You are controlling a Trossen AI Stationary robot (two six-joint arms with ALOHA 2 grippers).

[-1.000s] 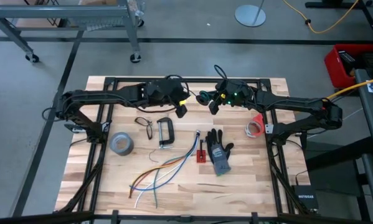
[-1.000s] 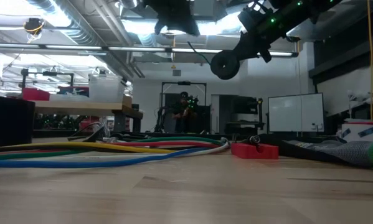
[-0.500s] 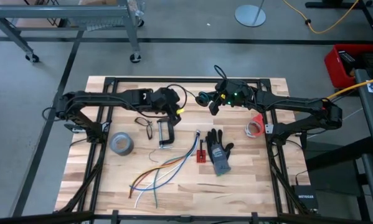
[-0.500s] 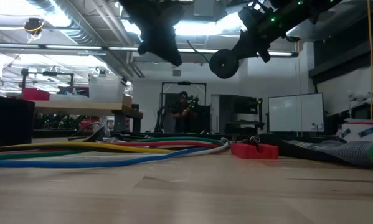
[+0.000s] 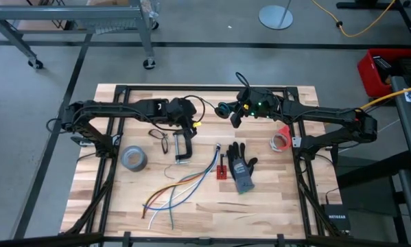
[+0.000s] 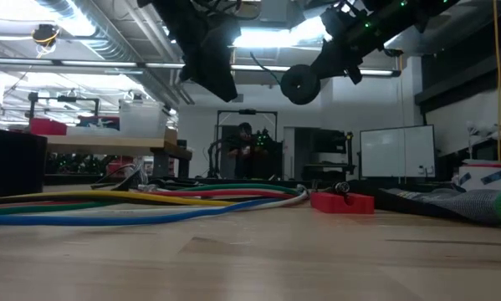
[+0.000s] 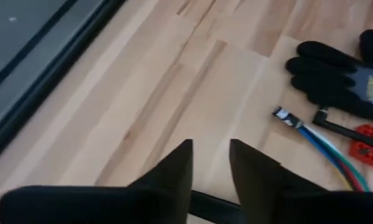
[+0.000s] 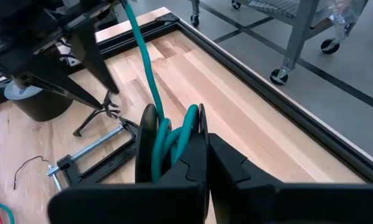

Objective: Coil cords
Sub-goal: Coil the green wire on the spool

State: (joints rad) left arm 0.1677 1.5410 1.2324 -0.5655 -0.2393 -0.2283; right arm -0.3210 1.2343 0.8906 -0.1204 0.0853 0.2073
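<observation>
**Wood top, R gripper pinching the coil**

Wood table [image 5: 274,199] is carrying both arms, w/ the left arm reaching in over the back-left area. Its left gripper [image 5: 193,125] is hanging above the C-clamp [image 5: 182,146], fingers [image 7: 180,171] standing slightly apart w/ nothing btwn them.

The right gripper [image 5: 235,115] is hovering over the back centre, clear of the surface, and is clamping shut on the cord [image 8: 161,140]. That cord is showing as several turns on a small black spool, teal-green up close and dark from above. One loose strand is running off it toward the left arm; can't tell where it ends. Approx half the coil is sitting hidden behind the fingers. In the low view it is reading only as a dark ring.
</observation>
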